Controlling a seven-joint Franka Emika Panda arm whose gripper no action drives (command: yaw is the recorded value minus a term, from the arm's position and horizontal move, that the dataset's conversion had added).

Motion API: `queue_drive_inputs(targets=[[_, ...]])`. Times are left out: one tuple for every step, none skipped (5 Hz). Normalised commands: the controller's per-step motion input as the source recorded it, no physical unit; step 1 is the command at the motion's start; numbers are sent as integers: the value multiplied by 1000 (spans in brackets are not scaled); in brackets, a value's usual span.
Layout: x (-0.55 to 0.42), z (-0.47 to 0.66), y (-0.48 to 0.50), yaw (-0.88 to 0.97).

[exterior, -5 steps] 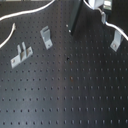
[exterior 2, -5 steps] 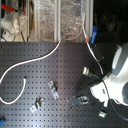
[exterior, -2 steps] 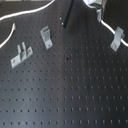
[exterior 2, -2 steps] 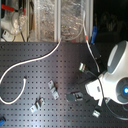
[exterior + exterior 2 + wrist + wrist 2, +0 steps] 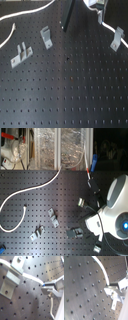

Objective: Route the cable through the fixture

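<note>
The white cable [image 5: 11, 16] lies in a loop at the first exterior view's far left. It also shows in the second exterior view [image 5: 35, 189], with a red band [image 5: 89, 172] near the arm. My gripper [image 5: 100, 9] is at the far right, shut on the cable [image 5: 32, 278], which runs taut from the fingertips [image 5: 45, 285] across the slim grey fixture [image 5: 12, 274]. The fixture [image 5: 116, 39] leans up just below the gripper in the first exterior view. In the second wrist view the cable [image 5: 101, 268] curves into the gripper [image 5: 109, 289].
A second slim grey bracket [image 5: 46, 37] and a flat bracket with two upright posts [image 5: 20, 54] stand at the first exterior view's left. A dark part of my arm hangs at the back. Several small fittings are mounted on the white arm [image 5: 117, 203].
The gripper has moved a little toward the first exterior view's left with the cable, drawing it over the right-hand fixture. The brackets have not moved.
</note>
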Motion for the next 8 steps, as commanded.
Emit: queue_drive_inputs(targets=[[367,113,191,-360],[356,185,218,-443],[265,207,204,-554],[195,192,165,-645],[119,142,136,-774],[64,125,91,-900],[37,103,65,-957],[-16,0,52,-497]])
